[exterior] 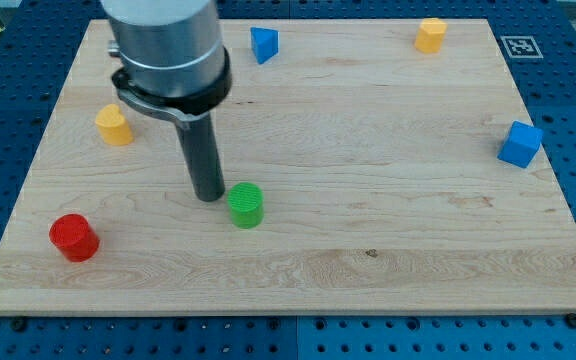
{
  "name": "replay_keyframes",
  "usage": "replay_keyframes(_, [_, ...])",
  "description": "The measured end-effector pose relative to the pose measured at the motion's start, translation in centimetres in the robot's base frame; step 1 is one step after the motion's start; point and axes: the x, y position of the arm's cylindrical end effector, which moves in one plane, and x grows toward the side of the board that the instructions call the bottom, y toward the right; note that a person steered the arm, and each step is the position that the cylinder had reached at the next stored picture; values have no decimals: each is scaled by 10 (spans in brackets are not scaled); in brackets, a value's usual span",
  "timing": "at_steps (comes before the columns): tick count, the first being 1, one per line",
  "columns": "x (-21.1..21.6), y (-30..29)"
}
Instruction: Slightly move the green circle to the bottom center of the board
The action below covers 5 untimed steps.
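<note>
The green circle (246, 205), a short green cylinder, stands on the wooden board (368, 200) left of centre, in the lower half. My tip (209, 196) is just to the view's left of the green circle, very close to its upper-left side; I cannot tell if they touch. The dark rod rises from the tip to the arm's grey body at the view's top left.
A red cylinder (74, 237) stands at the lower left. A yellow block (114, 125) is at the left, partly beside the arm. A blue block (264, 44) and a yellow block (430, 35) are at the top. A blue cube (520, 144) is at the right edge.
</note>
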Motion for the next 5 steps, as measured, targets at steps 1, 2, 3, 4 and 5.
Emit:
replay_keyframes(1, [14, 5])
replay_keyframes(2, [16, 32])
replay_keyframes(3, [7, 31])
replay_keyframes(4, [19, 48])
replay_keyframes(5, [37, 58])
